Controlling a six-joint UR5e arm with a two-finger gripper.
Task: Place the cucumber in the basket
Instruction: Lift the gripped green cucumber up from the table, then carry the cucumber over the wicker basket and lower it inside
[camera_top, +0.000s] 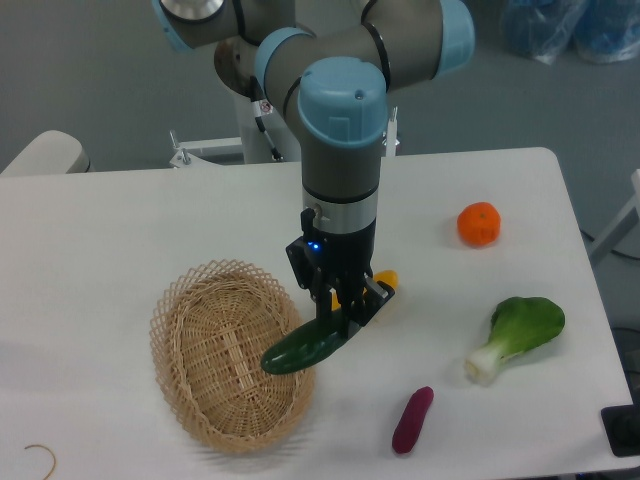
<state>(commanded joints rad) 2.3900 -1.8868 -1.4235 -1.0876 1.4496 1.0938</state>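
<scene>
The cucumber (305, 347) is held clamped at its right end between the closed fingers (345, 312), its long axis tilted down-left, its free end suspended over the right rim of the basket (215, 352).

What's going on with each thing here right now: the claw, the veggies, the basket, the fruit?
claw: shut on the cucumber, above the basket's right rim
cucumber: held in the air, tilted, one end over the basket
basket: upright on the table, nothing visible inside
bok choy: lying on the table
purple eggplant: lying on the table
orange: resting on the table
</scene>
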